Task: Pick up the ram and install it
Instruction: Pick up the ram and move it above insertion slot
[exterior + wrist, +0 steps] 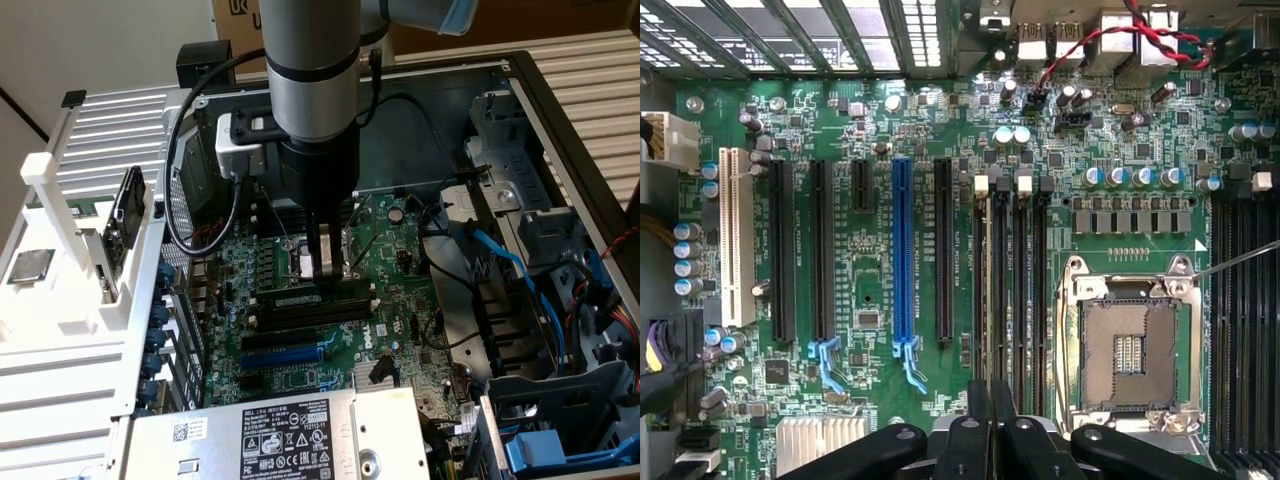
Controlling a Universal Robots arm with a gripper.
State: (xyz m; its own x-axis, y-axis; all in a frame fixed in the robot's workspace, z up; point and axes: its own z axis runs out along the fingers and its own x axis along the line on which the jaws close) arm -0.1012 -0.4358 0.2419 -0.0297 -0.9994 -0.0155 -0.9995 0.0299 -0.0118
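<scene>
Over the green motherboard (400, 250) of an open computer case (440, 110) — jaws clenched on the ram (290, 299), white rack (90, 320) alongside

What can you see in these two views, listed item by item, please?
computer case: one, dark, open
motherboard: one, green, inside the case
ram: one, dark with pale label, at the memory slots
memory slots: four, black, beside the processor socket
processor socket: one, silver, on the board
blue slot: one, blue, mid-board
blue cable: one, blue, the exterior view's right
white rack: one, white, the exterior view's left
arm: one, grey, above the board
tool: one, black, closed on the ram
</scene>
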